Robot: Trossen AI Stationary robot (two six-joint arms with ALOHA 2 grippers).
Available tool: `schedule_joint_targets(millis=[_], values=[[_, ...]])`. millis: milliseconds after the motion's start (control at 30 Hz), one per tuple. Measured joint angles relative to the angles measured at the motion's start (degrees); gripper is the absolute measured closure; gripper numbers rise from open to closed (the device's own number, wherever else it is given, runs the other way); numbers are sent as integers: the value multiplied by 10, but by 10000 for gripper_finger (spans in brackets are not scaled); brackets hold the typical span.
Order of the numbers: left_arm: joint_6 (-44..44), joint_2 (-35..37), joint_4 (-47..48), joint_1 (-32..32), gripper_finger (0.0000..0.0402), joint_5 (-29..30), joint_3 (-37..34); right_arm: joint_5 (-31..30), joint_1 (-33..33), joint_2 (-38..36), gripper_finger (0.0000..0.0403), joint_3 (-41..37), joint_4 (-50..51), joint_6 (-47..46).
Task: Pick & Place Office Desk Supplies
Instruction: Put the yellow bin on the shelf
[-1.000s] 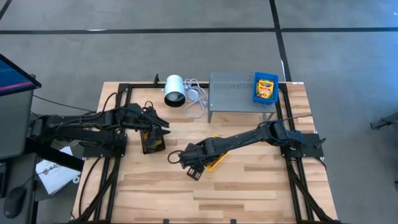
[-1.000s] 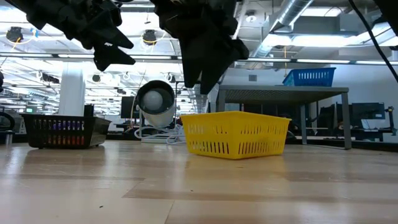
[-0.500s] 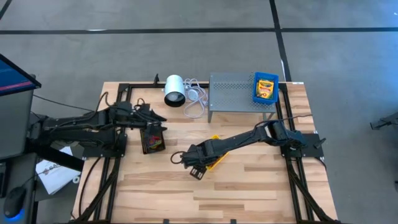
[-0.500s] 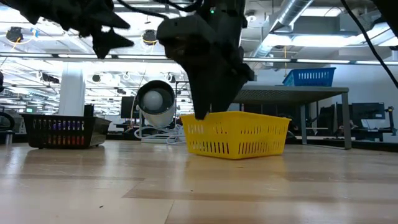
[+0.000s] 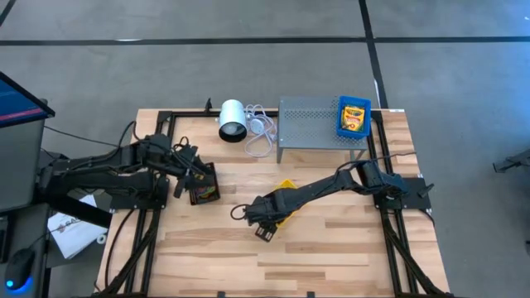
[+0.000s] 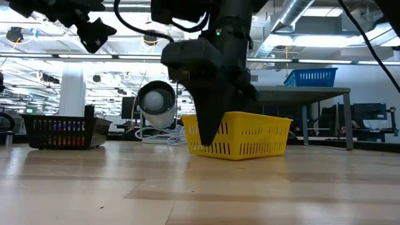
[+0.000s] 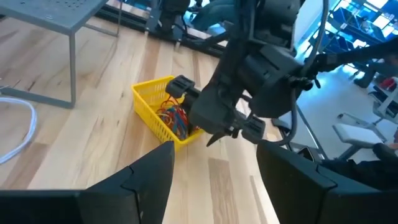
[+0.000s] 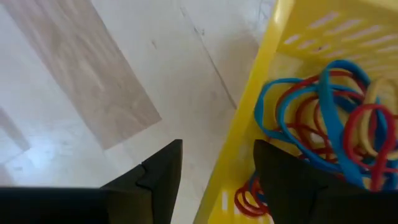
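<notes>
Rubber bands [image 8: 323,118] are lying in a loose tangle of blue, red and yellow loops inside the yellow basket [image 5: 286,204], which is sitting near the middle of the wooden table [image 5: 331,257]. By the look of them they are going to handle as soft, nearly weightless and springy things, likely to cling together and come up as a clump, so a pinch on the raised top of the tangle, not on a single flat strand, is probably offering the surest hold. The basket is looking light too, and may be sliding if its rim is being nudged. The right gripper [image 8: 214,168] is hanging over the basket's edge, its fingers standing apart with the yellow rim showing between them, one finger over the bare wood and the other over the bands; it is holding nothing, and whether it is touching the rim is not clear. The left gripper [image 7: 214,180] is waiting near the black basket [image 5: 203,189] on the table's left side, jaws spread wide and empty. A crayon box [image 5: 354,116] is resting in the blue tray [image 5: 340,117] on the grey rack [image 5: 310,122].
</notes>
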State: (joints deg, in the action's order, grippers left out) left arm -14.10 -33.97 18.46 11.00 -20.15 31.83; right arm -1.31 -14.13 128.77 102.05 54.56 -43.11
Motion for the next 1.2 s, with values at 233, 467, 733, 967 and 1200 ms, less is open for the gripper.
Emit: schedule_joint_targets(millis=[233,467,733,967,1200], values=[[1,1,7,0,176,-2,16,0,0,0,215,-32,-19,-5],[1,1,8,0,176,-2,17,-3,0,-2,305,-37,-25,1],[1,1,9,0,176,-2,17,-13,-17,-2,398,-37,-9,45],[1,1,9,0,176,0,17,4,-50,-4,402,3,82,65],[1,1,9,0,176,3,17,4,-78,-4,402,100,190,123]])
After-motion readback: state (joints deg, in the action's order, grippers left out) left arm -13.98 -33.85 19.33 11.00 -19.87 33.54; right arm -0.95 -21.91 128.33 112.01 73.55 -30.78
